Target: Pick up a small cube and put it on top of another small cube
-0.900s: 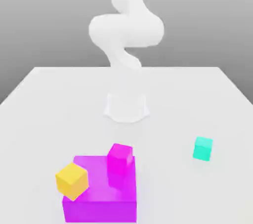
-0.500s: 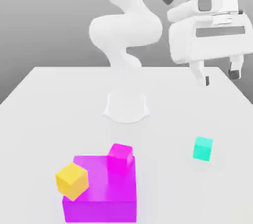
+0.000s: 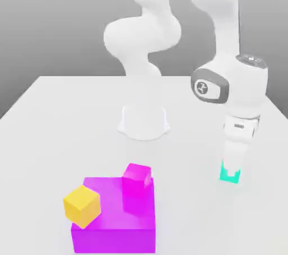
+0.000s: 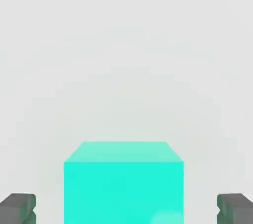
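Exterior view, arm: the white Panda arm is reaching down toward the exterior view's right, and its gripper [image 3: 231,170] is hanging directly over the teal cube [image 3: 230,176], hiding the cube's top.
Exterior view, teal cube: it is sitting on the white table [image 3: 67,113], well apart from the other blocks, with its lower part peeking out below the fingers.
Exterior view, other blocks: a small magenta cube [image 3: 137,173] is resting on the large purple block [image 3: 112,231] at the exterior view's lower left, and a small yellow cube [image 3: 82,205] is resting turned cornerwise on that block's left edge.
Hand view, teal cube: the cube [image 4: 123,183] is lying squarely between the two dark finger pads [image 4: 19,208], flat top face toward the camera.
Hand view, hand state: the fingers are standing spread, one on each side of the cube, with clear gaps of table showing, so nothing is being held yet.
Handling, judged: the cube is looking rigid, smooth-faced and light, so it is probably asking for only a modest squeeze; smooth faces could be letting it slip if pinched off-centre.
Where to hold, judged: the two opposite vertical side faces, around mid-height, with pads flat against them, are offering the surest hold and are keeping the bottom free for setting down.
Likely target, judged: which small cube is serving as the base is not decided by these views; the magenta one is sitting level, the yellow one is too.
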Robot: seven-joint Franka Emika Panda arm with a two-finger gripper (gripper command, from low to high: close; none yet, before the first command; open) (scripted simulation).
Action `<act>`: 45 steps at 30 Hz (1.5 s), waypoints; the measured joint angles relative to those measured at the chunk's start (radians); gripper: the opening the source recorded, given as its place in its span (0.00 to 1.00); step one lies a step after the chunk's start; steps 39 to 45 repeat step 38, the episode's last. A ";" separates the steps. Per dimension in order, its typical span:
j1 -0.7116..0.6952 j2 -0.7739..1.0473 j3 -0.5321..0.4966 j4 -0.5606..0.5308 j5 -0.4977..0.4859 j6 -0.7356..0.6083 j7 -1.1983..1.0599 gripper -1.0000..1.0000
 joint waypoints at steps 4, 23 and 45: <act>0.000 0.000 0.000 0.000 -0.003 -0.001 0.003 0.00; -0.368 -0.290 -0.169 0.182 0.172 -0.468 -0.529 0.00; -0.663 -0.179 -0.324 0.359 0.218 -0.542 -0.926 1.00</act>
